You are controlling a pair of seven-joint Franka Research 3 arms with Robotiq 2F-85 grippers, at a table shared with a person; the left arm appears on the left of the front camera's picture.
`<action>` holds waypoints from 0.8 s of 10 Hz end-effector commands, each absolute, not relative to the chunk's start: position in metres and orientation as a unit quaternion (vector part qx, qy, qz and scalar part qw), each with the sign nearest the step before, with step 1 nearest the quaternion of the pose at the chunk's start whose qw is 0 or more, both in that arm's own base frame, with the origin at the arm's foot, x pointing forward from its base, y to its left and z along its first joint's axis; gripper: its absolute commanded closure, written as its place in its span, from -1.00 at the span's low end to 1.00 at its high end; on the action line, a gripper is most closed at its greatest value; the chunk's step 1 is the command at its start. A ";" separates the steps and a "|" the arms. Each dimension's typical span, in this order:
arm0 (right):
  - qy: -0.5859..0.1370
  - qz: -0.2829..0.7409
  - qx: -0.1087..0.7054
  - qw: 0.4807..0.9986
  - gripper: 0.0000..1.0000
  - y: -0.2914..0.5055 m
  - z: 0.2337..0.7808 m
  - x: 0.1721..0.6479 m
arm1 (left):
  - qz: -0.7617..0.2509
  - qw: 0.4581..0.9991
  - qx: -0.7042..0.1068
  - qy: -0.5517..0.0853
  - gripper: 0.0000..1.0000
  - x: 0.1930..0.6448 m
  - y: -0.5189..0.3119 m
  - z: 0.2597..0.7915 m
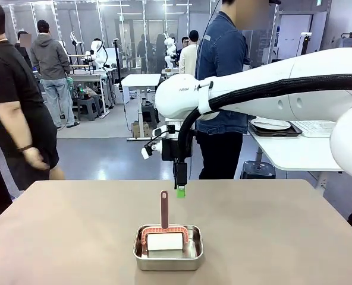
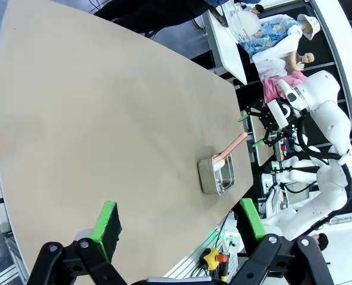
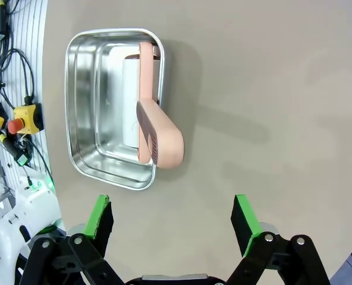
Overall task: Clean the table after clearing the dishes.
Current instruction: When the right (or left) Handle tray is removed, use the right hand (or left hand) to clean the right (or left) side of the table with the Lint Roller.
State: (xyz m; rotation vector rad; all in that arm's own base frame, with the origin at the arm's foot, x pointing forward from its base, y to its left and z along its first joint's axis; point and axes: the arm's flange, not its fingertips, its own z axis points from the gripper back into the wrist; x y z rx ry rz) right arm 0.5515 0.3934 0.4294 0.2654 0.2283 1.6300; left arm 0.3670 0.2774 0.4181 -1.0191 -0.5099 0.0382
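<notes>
Hanging nose-down over the large taupe-beige matte counter (image 1: 75, 225), the right end effector (image 1: 180, 187) sits at twelve o'clock from the small rectangular steel pan (image 1: 167, 261). Its green-padded fingers are spread and grip nothing, as its own wrist view confirms. That placement looks deliberate to me. The pink-handled cleaning tool with a white head (image 1: 164, 214) stands in the pan with its handle pointing straight up, and from the front the handle's tip is just beside the pad at nine o'clock. In the right wrist view, pan and tool lie ahead at eleven o'clock, not yet between the fingers, so a short shift and a drop should put the pads either side of the handle. The pan rests toward the counter's six o'clock edge, close to the robot, presumably to keep the tool within easy reach and off the surface to be wiped. The left end effector (image 2: 177, 214) is held high and well apart from the pan, its fingers also wide apart and empty, and I take it as parked out of the way. A round white plate (image 1: 271, 124) on a dark tray (image 1: 283, 133) lies on the smaller white table (image 1: 295, 155) at two o'clock behind. The clearing seems done and the wiping not begun.
</notes>
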 end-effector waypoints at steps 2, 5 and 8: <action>0.097 0.728 0.119 0.669 -1.00 0.395 0.433 0.553 | 0.012 0.844 -0.482 -0.236 -1.00 0.361 0.278 0.421; 0.097 0.728 0.119 0.669 -1.00 0.395 0.433 0.553 | 0.012 0.844 -0.482 -0.236 -1.00 0.361 0.278 0.421; 0.099 0.724 0.118 0.673 -1.00 0.393 0.432 0.553 | 0.012 0.844 -0.482 -0.236 -1.00 0.361 0.278 0.421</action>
